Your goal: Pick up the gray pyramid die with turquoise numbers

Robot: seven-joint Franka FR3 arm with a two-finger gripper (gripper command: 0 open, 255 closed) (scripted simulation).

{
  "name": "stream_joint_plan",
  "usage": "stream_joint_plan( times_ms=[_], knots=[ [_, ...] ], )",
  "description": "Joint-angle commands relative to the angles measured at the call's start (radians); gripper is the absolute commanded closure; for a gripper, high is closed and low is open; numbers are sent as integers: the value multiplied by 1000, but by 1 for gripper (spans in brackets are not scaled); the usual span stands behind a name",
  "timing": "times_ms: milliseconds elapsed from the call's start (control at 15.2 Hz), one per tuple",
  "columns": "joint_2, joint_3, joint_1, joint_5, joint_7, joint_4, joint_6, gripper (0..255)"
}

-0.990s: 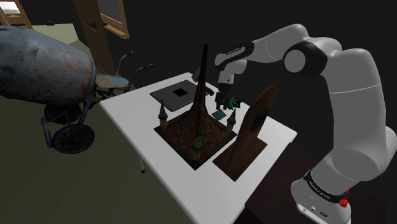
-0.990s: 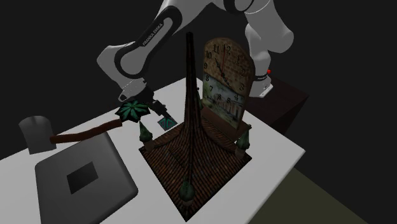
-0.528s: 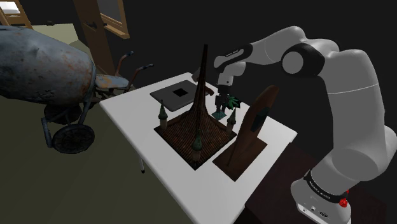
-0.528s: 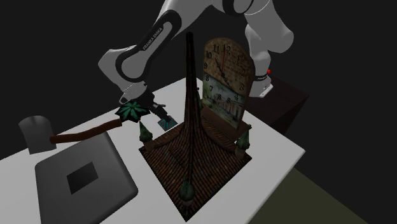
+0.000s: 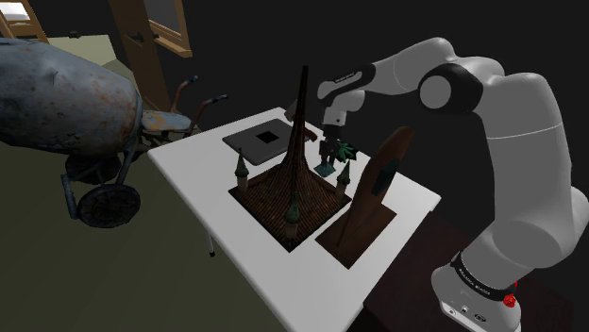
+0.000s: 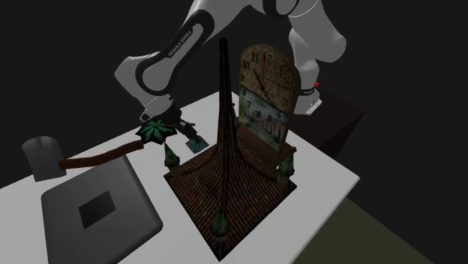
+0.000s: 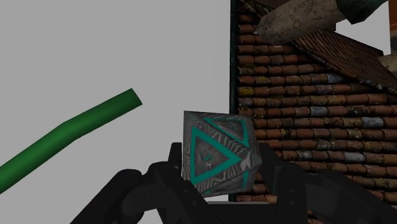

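Gray turquoise-marked die (image 7: 218, 151) snug within the black claw (image 7: 221, 168)

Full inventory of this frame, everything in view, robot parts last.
gray pyramid die with turquoise markings: 1, grey and turquoise, between the gripper fingers, beside the roof model
brown tiled roof model with tall dark spire: 1, brown, table middle
wooden arched clock: 1, brown, upright next to the roof model
flat slab with black square centre: 1, dark grey, table corner
axe-like curved shaft with blocky head: 1, brown and grey, lying by the slab
leafy tuft: 1, green, beside the gripper
table: 1, white
rusty wheeled tank: 1, grey, on the floor
arm: 1, white
gripper: 1, black, shut on the die
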Motion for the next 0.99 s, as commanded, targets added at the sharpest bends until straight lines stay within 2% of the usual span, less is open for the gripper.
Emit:
stream_joint_plan(
  times_ms=[0, 924],
  knots=[
    [-16, -2, 0, -3, 4, -3, -13, 255],
    [-104, -9, 0, -17, 40, 22, -120, 255]
  ],
)
